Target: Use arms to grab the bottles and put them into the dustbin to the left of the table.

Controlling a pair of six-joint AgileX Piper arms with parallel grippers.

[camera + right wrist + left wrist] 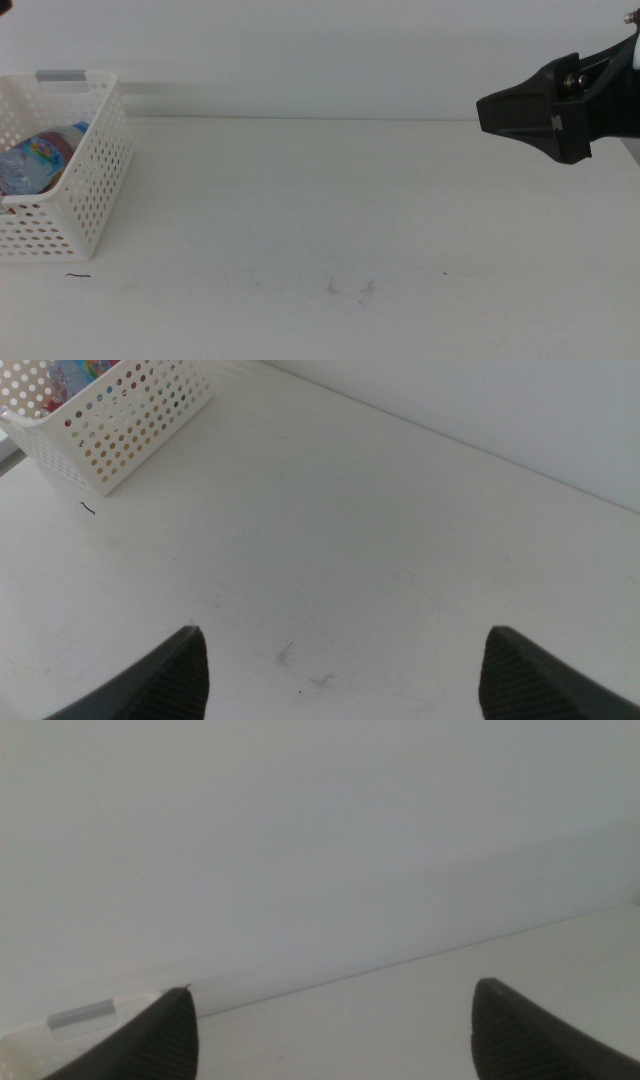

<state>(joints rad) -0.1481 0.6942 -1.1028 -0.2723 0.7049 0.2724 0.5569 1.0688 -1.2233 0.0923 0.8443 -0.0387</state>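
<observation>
While nothing stands loose on the counter [330, 210], the job looks close to done.

Middle view, dustbin: white perforated dustbin [95, 190] sits at the far left of the counter; a clear water bottle [40, 158] with a blue cap lies on its side inside, likely dropped there.
Middle view, right tool: right tool [500, 112] hangs above the counter's right side, well apart from the dustbin, carrying nothing; jaw gap unreadable from this angle.
Middle view, hidden: dustbin cut by the frame edge; other bottles cannot be made out.

Left wrist view, left tool: left tool [330, 1030] spread wide, empty, raised; grey handle [80, 1015] just visible, blurred.

Right wrist view: jaws spread wide, bare counter between; dustbin corner shows coloured contents, too small to name.
</observation>
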